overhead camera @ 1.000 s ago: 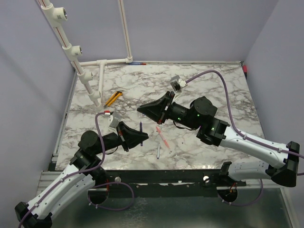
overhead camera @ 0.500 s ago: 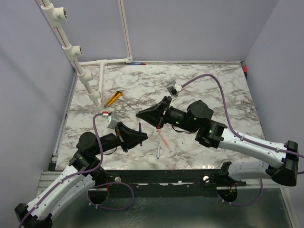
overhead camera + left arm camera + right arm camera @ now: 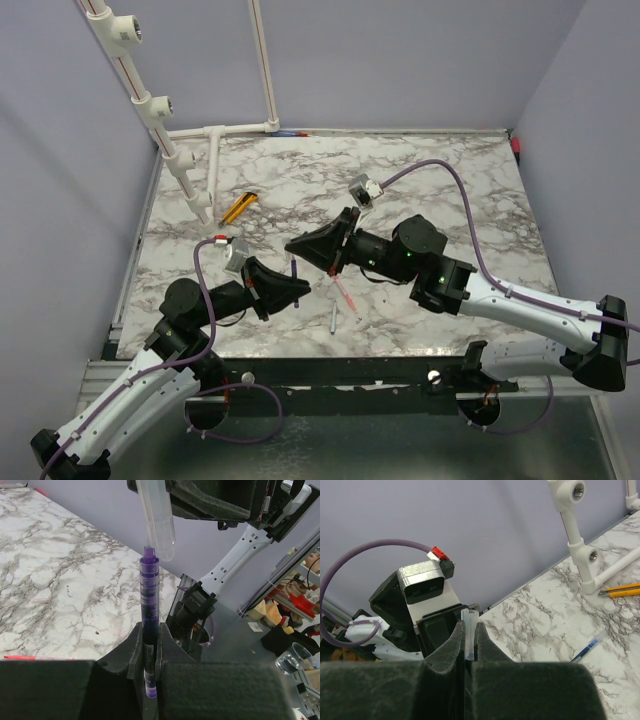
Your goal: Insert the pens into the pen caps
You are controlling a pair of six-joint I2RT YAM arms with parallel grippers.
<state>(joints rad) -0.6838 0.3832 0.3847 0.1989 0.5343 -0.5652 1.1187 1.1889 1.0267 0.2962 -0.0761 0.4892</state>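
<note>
My left gripper (image 3: 296, 287) (image 3: 150, 630) is shut on a dark purple-blue pen (image 3: 150, 595) (image 3: 294, 270), which stands upright out of its jaws. My right gripper (image 3: 291, 247) (image 3: 469, 630) is shut on a translucent whitish pen cap (image 3: 469, 632) (image 3: 156, 520). The cap hangs just above the pen's tip, its end slightly to the right of it; I cannot tell whether they touch. A red-pink pen (image 3: 343, 292) (image 3: 30, 657) and a whitish pen (image 3: 333, 318) lie on the marble table (image 3: 450, 190) close to both grippers.
A yellow-and-black flat tool (image 3: 238, 207) (image 3: 620, 590) lies at the back left beside a white pipe frame (image 3: 190, 170) (image 3: 580, 550). A blue-ended stick (image 3: 587, 647) lies on the marble in the right wrist view. Pale lavender walls close in the table.
My right gripper has moved with the cap toward the near side, closer over the held pen. The left gripper has shifted slightly and brought the pen tip up to the cap.
</note>
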